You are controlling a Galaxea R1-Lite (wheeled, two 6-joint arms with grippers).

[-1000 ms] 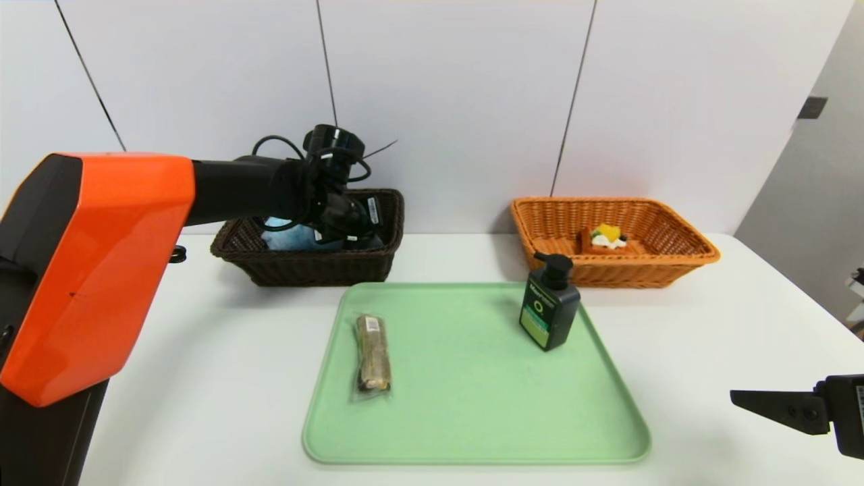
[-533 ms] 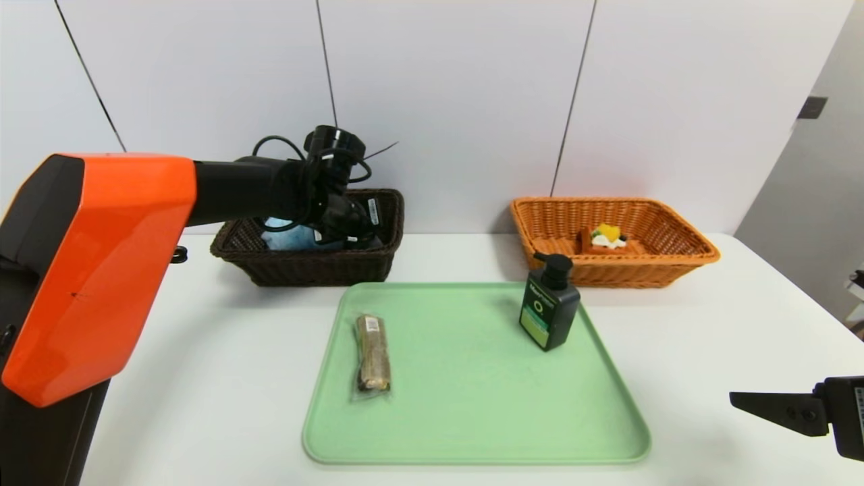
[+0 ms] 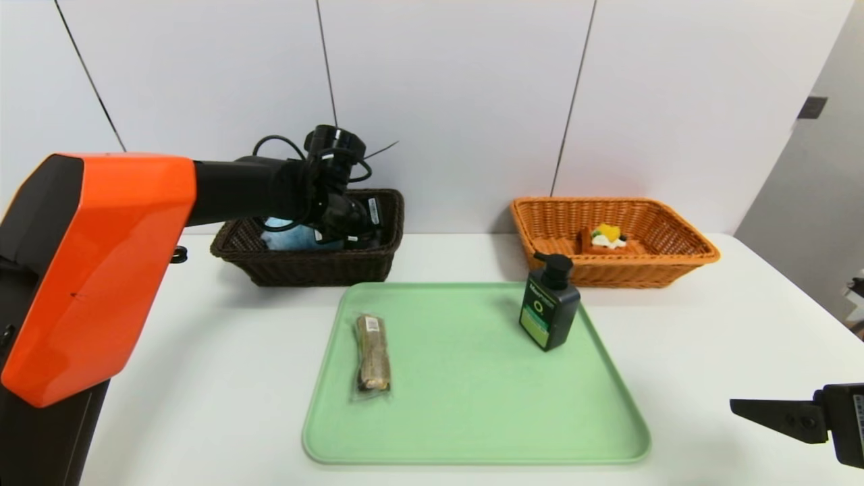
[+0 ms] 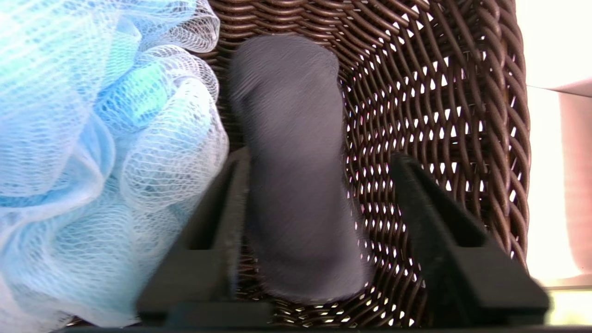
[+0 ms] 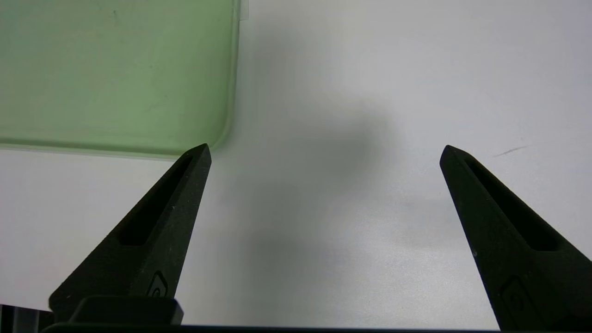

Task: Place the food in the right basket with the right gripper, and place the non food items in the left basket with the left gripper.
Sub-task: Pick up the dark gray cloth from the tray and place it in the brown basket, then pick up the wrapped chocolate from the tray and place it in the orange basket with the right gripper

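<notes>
Left gripper (image 4: 319, 159), fingers parted around the grey towel (image 4: 296, 171) in the brown basket (image 3: 307, 266); right gripper (image 5: 325, 148), fingers wide, above bench (image 5: 333, 240).

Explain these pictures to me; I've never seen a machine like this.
It is a two-armed robot. One picture looks down from its head; the other two come from cameras on its wrists.

On the white table lies a green tray with a wrapped bar and a dark pump bottle. Behind it, the orange basket holds a topped waffle.

The left gripper is down in the brown basket, its jaws open around a dark rolled towel beside a blue mesh puff. The right gripper waits open over the table, by the tray's corner, holding nothing.
</notes>
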